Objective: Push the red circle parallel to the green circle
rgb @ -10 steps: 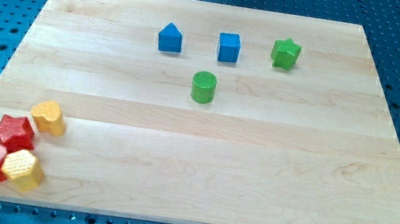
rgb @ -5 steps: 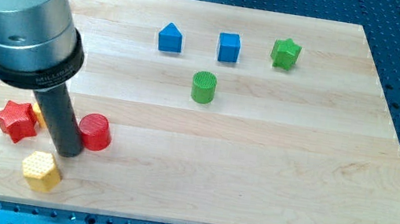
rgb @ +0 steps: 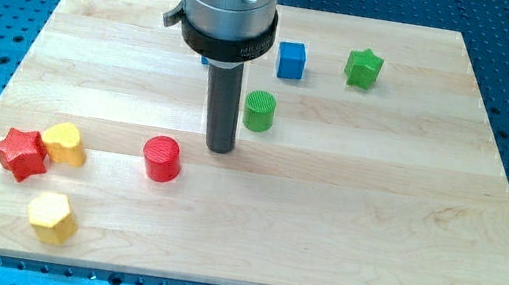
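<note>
The red circle [rgb: 162, 159] stands left of the board's centre. The green circle [rgb: 259, 111] stands up and to the right of it. My tip [rgb: 220, 148] rests on the board between them, just right of and above the red circle and just left of and below the green circle, touching neither. The arm's grey body hides the blue house-shaped block at the view's top.
A blue cube [rgb: 291, 60] and a green star [rgb: 364, 68] sit near the view's top. A red star [rgb: 19, 153], a yellow heart-like block [rgb: 63, 143] and a yellow hexagon [rgb: 51, 216] sit at the lower left of the wooden board [rgb: 373, 231].
The red circle has slid right from the lower-left cluster to left of centre. My tip has moved right and up, off the red circle, toward the green circle.
</note>
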